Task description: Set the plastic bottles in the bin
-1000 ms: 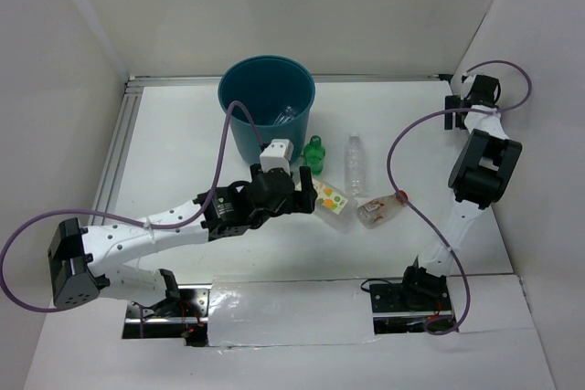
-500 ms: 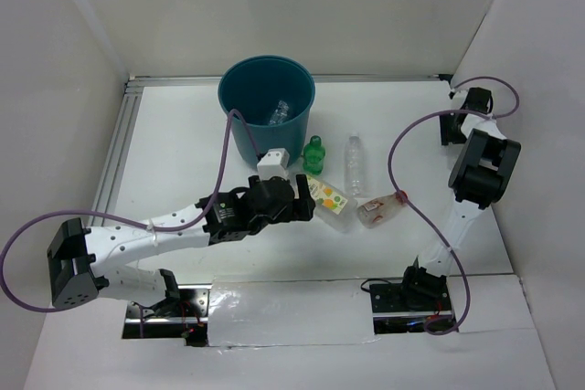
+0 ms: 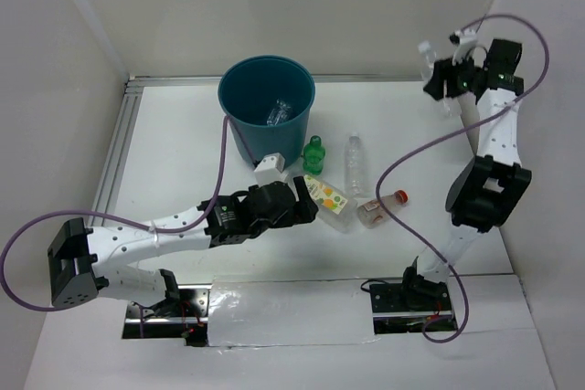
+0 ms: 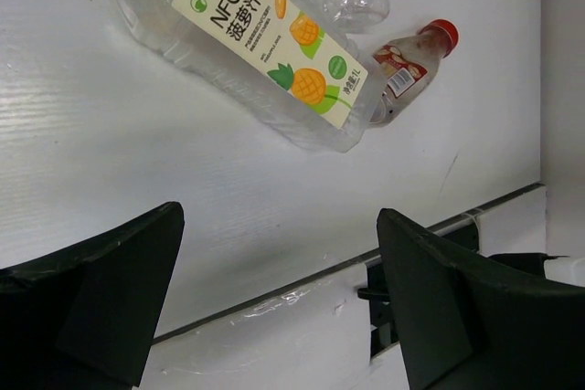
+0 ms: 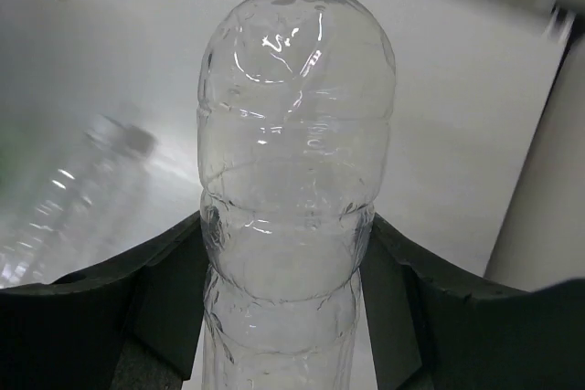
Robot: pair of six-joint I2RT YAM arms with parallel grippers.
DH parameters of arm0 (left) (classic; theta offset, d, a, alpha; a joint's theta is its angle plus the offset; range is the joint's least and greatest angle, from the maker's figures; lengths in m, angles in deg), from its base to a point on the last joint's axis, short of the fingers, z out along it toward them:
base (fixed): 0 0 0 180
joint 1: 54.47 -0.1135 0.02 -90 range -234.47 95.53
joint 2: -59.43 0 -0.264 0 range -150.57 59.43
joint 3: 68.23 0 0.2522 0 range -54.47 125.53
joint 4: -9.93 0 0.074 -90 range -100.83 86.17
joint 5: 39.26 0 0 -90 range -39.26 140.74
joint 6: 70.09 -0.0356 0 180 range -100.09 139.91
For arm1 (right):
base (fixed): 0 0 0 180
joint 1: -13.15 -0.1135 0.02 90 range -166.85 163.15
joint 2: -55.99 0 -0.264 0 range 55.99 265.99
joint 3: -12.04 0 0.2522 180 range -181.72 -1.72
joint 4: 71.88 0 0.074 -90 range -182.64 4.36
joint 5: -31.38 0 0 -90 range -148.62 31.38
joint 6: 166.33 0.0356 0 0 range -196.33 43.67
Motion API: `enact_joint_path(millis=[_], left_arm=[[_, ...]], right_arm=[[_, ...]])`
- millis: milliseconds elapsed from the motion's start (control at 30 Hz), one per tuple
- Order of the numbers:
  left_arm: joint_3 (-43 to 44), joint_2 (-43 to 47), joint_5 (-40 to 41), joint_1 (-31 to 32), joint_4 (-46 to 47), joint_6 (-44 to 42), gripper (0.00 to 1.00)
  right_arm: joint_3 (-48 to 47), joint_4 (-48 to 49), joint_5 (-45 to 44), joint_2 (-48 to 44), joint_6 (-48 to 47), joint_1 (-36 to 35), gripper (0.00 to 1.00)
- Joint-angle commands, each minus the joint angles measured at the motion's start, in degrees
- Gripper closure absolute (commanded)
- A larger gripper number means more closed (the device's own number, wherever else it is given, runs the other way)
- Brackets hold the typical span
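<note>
The bin (image 3: pixel 283 139) stands near the far edge of the table (image 3: pixel 174 152), left of the middle. It holds one thing: a clear bottle (image 3: pixel 279 112) lying inside against the right wall.

Four bottles are out on the table. The green bottle (image 3: pixel 313 154) stands upright just beside the bin's base, on its right. The water bottle (image 3: pixel 355 164), clear and without a label, lies a little further right, with its length running from the far edge toward the near edge. The labelled bottle (image 4: pixel 265 43), white with orange and green fruit print, lies slanted nearer the near edge. The red-capped bottle (image 4: pixel 411 61) lies to its right, with its base close against the labelled bottle and its cap pointing away.

The left gripper (image 4: pixel 279 289) hangs low over the table beside the labelled bottle. Its jaws are spread wide and hold nothing.

The right gripper (image 5: pixel 285 271) is raised high above the far right corner of the table. Its two fingers are clamped on the sides of the held bottle (image 5: pixel 288 134), a clear, ribbed bottle that looks empty. Its neck stands up out of the grip.
</note>
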Motion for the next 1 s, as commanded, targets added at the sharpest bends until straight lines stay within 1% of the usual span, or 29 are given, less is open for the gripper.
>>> enact_joint_path(millis=[0,67,100,133,167,200,233,267,367,400,500,533,633,700,733,767,800,867,900,933,967], left_arm=[[-1.1,0.0,-0.9,0.3,0.4,3.9,0.0],[-1.7,0.5,-0.9,0.3,0.4,4.5,0.0],[-2.3,0.5,-0.9,0.3,0.9,4.5,0.0],[-3.0,1.2,-0.9,0.3,0.9,4.5,0.0],[-3.0,1.2,-0.9,0.3,1.5,4.5,0.0],[-3.7,1.2,-0.9,0.3,1.5,4.5,0.0],[-4.3,1.2,-1.5,0.3,2.1,5.0,0.0],[-4.3,1.8,-1.5,0.3,2.1,5.0,0.0],[-5.4,2.4,-1.5,0.3,2.8,5.0,0.0],[-5.9,2.9,-1.5,0.3,2.8,5.5,0.0],[-7.1,3.4,-0.9,0.8,3.9,5.5,0.0],[-7.6,3.4,-0.9,0.8,3.9,6.1,0.0],[-8.1,4.1,-0.3,0.8,5.2,6.7,0.0],[-8.1,4.1,-0.3,0.8,7.0,6.8,0.0],[-8.1,3.3,0.5,0.8,8.2,6.8,0.0],[-8.1,2.7,0.5,0.8,8.8,7.3,0.0],[-7.5,1.1,1.2,0.8,9.5,7.3,0.0],[-4.1,-1.7,2.8,0.8,7.2,11.9,0.0],[-2.3,-3.5,2.8,0.8,6.2,13.2,0.0],[-0.5,-7.3,3.5,0.8,5.4,14.3,0.0],[3.7,-9.5,3.5,0.8,2.7,15.5,0.0]], right_arm=[[-7.3,7.1,14.5,-11.5,2.8,-5.7,0.68],[-7.0,14.3,20.2,-14.5,9.9,-7.8,0.69],[-5.9,19.3,21.5,-15.6,13.4,-10.6,0.69],[-4.8,28.3,21.5,-16.4,18.3,-12.7,0.7],[-4.3,31.8,21.0,-16.9,20.1,-17.2,0.7],[-4.3,34.5,21.0,-16.9,21.4,-19.7,0.7],[-5.4,37.0,20.2,-14.9,22.3,-22.0,0.7],[-7.5,38.3,20.2,-13.9,24.5,-26.4,0.7],[-9.9,43.4,18.2,-10.3,28.7,-32.5,0.7],[-10.5,44.5,17.5,-9.4,29.2,-36.2,0.7],[-11.1,46.8,15.3,-6.3,29.2,-40.5,0.7],[-10.6,47.4,14.8,-5.5,29.2,-42.5,0.69],[-10.1,48.7,14.0,-2.4,29.8,-45.3,0.65],[-9.6,48.7,13.4,-0.6,29.8,-45.8,0.59],[-9.6,48.7,13.4,0.0,30.3,-46.5,0.51],[-9.6,48.7,12.9,0.0,30.3,-47.0,0.38],[-10.1,48.7,12.3,0.7,30.9,-47.0,0.15],[-10.6,47.3,11.6,0.7,30.9,-46.3,0.0],[-10.6,45.5,10.1,-0.6,30.9,-46.3,0.0],[-11.2,44.6,10.1,-0.7,30.9,-45.2,0.0],[-12.1,43.6,9.4,-1.6,31.4,-43.4,0.0]])
